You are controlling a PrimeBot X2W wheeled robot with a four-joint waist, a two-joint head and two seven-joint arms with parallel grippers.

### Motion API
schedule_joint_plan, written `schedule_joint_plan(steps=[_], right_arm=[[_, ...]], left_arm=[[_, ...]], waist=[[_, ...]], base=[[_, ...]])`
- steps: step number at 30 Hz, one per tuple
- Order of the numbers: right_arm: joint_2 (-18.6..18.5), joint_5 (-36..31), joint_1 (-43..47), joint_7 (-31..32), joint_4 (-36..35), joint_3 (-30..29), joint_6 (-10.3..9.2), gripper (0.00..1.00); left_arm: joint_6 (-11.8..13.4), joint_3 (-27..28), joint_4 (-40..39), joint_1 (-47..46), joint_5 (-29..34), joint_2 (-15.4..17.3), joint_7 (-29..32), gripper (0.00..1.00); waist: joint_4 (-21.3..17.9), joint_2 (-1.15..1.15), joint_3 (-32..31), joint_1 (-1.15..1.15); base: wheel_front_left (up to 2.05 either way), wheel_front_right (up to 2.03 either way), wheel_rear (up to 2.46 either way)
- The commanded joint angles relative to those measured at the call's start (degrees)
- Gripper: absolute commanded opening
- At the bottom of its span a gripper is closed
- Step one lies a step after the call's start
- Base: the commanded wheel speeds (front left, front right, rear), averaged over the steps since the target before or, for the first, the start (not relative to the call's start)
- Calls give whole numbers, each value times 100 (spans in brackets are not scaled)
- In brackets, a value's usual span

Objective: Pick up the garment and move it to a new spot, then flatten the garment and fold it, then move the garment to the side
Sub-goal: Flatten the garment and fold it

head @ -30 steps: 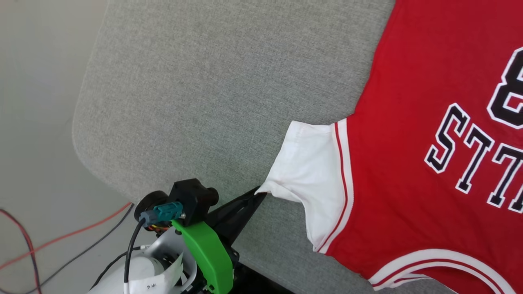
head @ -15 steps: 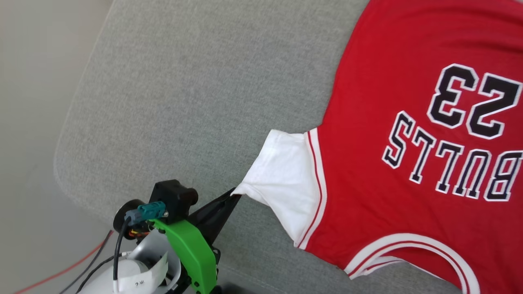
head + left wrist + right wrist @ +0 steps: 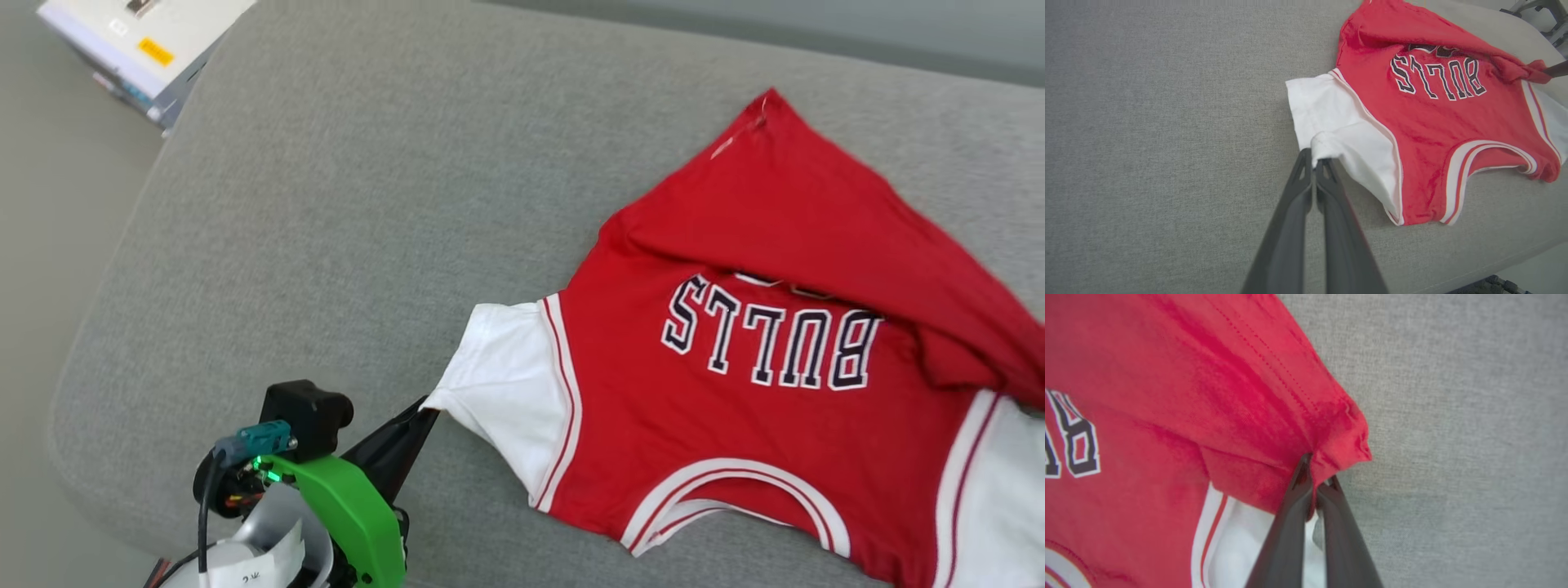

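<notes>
The left fingers (image 3: 1305, 173) are closed on the cuff of the white sleeve (image 3: 1331, 110). The right fingers (image 3: 1299, 479) pinch a red hem corner (image 3: 1347, 437) that is doubled over the chest. The jersey T-shirt (image 3: 735, 425) lies on a grey cushion (image 3: 343, 204), perhaps a sofa seat, collar nearest the robot. This looks like the folding step. Next, that corner needs laying flat and releasing without dragging the sleeve.
</notes>
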Motion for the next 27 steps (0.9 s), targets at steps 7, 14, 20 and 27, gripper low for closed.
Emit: schedule_joint_plan(steps=[7,14,20,27], right_arm=[[313,263,1230,-75,-744,-176,-4,0],[739,349,2166,-281,-1190,-342,-4,0],[1005,356,2574,-423,-1164,-357,-4,0],[970,374,2523,-725,-1127,-285,-4,100]], left_arm=[[210,132,19,275,-115,-44,-229,0],[261,150,39,363,-148,-90,-333,0],[255,169,93,343,-138,-141,-444,0],[223,140,123,297,-123,-190,-493,0]], waist=[[-696,61,-709,0],[-839,61,-859,0],[-895,61,-908,0],[-884,61,-899,0]], base=[[0,0,0],[0,0,0],[0,0,0],[0,0,0]])
